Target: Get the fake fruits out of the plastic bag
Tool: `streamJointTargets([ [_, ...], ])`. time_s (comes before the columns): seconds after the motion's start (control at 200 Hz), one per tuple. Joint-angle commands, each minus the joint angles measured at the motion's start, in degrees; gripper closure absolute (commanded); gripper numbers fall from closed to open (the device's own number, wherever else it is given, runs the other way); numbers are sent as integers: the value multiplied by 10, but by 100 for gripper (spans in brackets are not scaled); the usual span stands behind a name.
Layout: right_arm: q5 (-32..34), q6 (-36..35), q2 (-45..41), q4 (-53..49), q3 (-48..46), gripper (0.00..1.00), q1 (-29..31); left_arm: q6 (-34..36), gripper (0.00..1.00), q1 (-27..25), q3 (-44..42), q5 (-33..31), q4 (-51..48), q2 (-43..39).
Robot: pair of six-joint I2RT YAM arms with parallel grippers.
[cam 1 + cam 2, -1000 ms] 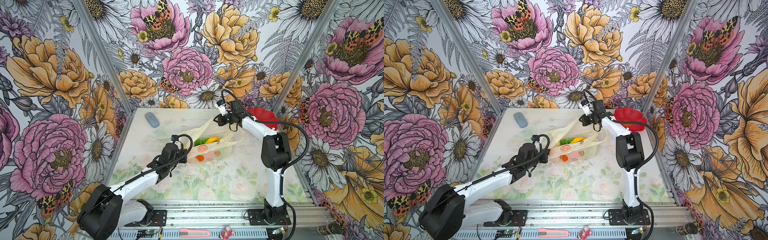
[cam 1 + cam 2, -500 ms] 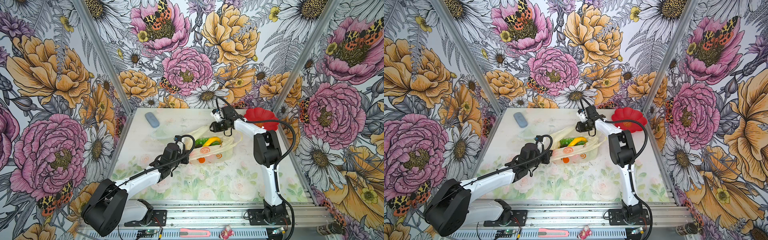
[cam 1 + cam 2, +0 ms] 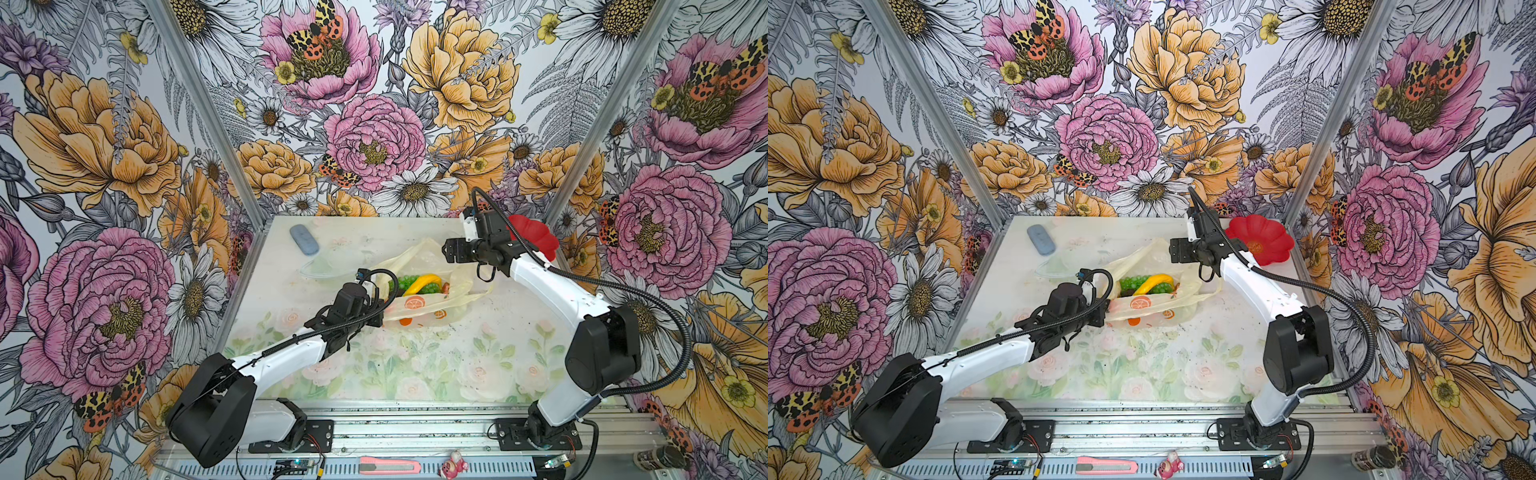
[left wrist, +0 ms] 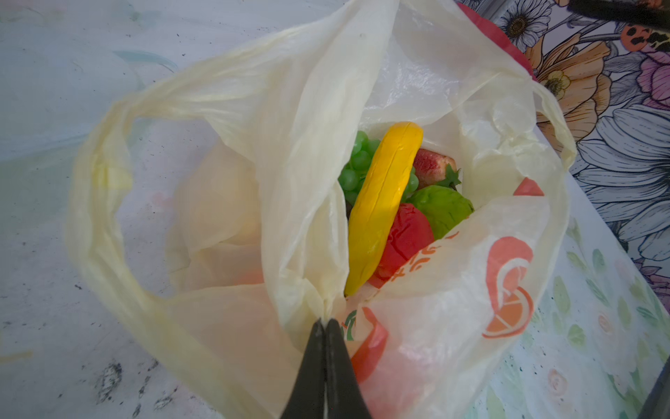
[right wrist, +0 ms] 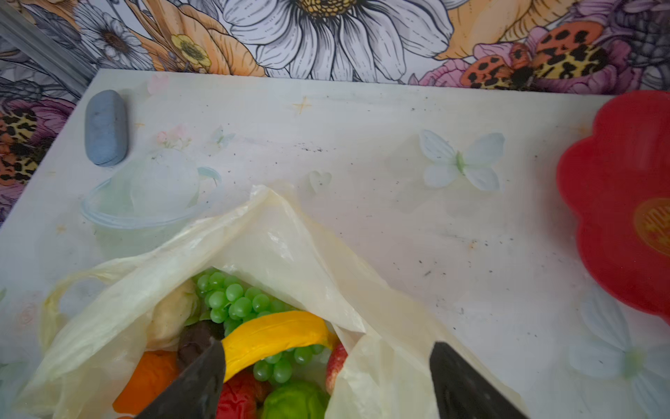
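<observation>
Right tool (image 5: 326, 348): just sprung apart, letting go of the plastic bag (image 3: 417, 306); empty above its mouth.
Left tool (image 4: 326, 323): still clamped on the bag's rim.
Bag: on the table (image 3: 415, 374), mid-frame in both top views.
Fake fruits (image 3: 1152, 283): all inside; picking can probably start.

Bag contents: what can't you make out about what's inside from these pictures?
- Total count: in the left wrist view the bag film covers whatever lies under the banana.
- The dark brown piece: in the right wrist view, half hidden by a finger of the right gripper; its kind is unclear.
- The bag's lettering: folded and unreadable in the left wrist view.
- The plate: in a top view, partly behind the right arm.
</observation>
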Motion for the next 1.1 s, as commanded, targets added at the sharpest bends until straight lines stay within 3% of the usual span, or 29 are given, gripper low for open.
streamJointTargets([
  [0.0, 78, 5, -1, -6, -47, 8, -3, 15, 100, -4, 18, -12, -7, 6],
  [0.245, 75, -5, 50, 3, -57, 7, -28, 11, 100, -5, 22, -9, -6, 15],
  [0.42, -46, 15, 93, 43, -64, 21, -29, 8, 98, -5, 20, -10, -6, 13],
  [0.495, -106, 28, 111, 64, -63, 35, -29, 10, 91, -4, 25, -10, -18, 11],
  [0.595, -181, 44, 119, 98, -67, 54, -28, 11, 72, 1, 62, -20, -86, 9],
  [0.736, -220, 55, 98, 122, -77, 80, -27, 12, 46, -4, 140, -119, -225, -5],
  [0.886, -246, 49, 68, 130, -91, 92, -22, 18, 23, -10, 208, -192, -292, -13],
  [0.996, -270, 51, 52, 150, -108, 96, -16, 21, 17, 4, 251, -185, -305, 23],
  [1.091, -296, 59, 43, 173, -123, 99, -14, 19, 14, 27, 282, -131, -308, 76],
])
